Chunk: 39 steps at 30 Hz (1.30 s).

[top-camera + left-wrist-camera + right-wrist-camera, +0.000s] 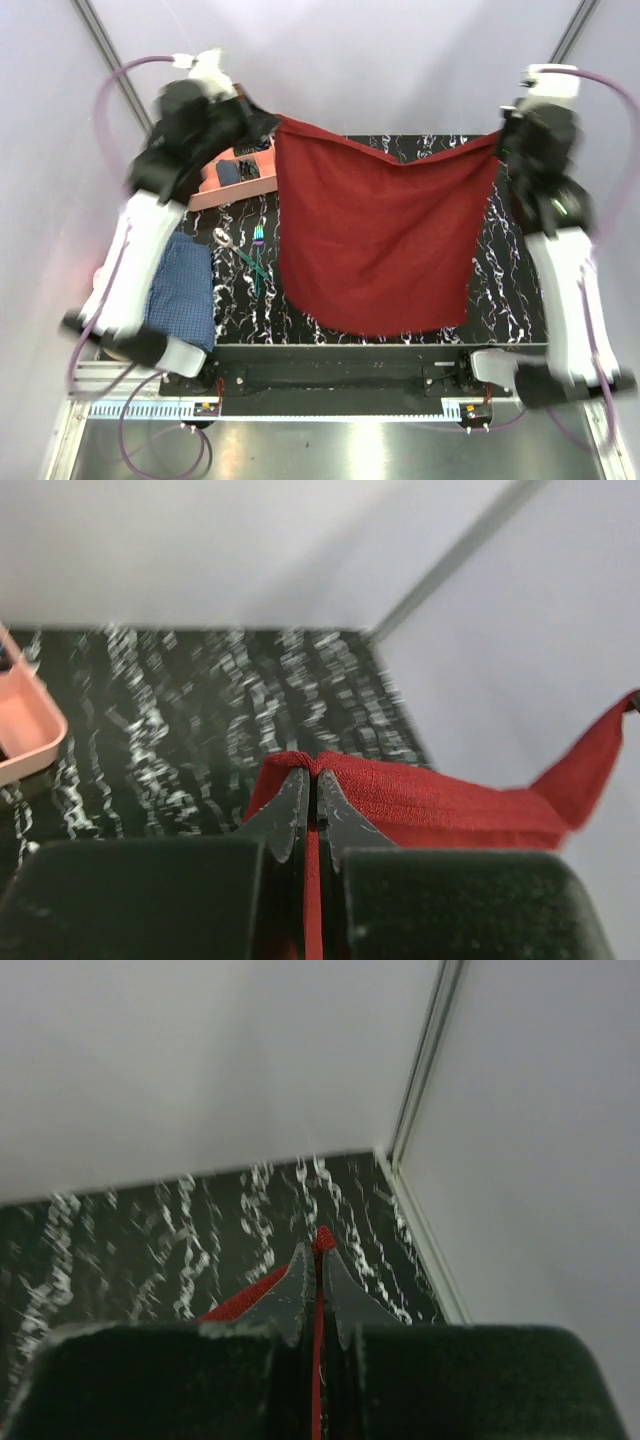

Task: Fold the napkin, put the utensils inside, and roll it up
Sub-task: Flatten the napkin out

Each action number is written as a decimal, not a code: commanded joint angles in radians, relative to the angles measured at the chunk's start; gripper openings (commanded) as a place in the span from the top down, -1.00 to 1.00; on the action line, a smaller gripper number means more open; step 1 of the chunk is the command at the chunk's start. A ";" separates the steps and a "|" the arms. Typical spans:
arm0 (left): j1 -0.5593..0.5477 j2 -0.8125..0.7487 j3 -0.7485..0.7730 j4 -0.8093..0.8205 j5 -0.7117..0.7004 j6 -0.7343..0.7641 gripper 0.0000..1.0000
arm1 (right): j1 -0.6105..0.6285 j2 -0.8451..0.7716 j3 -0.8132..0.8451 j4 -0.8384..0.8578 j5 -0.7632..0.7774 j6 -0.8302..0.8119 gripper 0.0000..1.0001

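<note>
The dark red napkin [380,240] hangs spread in the air between both arms, its top edge sagging in the middle and its lower edge near the table's front. My left gripper [272,125] is shut on its top left corner, red cloth [420,800] pinched between the fingers [312,780]. At the top right corner my right gripper [500,140] is shut too, a red tip [323,1238] poking past the fingertips. The utensils [250,255], a silvery spoon and a teal-purple fork among them, lie on the black marbled table [510,290] left of the napkin.
A blue checked cloth [185,290] lies at the table's left front. A pink tray [225,185] [25,730] holding dark items sits at the back left. White walls and metal posts enclose the back and sides.
</note>
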 commanded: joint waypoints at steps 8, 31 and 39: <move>0.188 0.918 0.444 0.065 0.247 -0.130 0.50 | -0.302 0.812 0.229 0.113 -0.284 0.060 0.84; 0.135 0.405 -0.159 0.142 0.164 0.079 -0.92 | -0.235 0.394 -0.466 0.085 -0.773 0.358 -0.71; 0.138 0.131 -0.399 0.059 0.074 0.237 -0.93 | 0.176 0.303 -0.553 0.097 -0.667 0.361 -0.42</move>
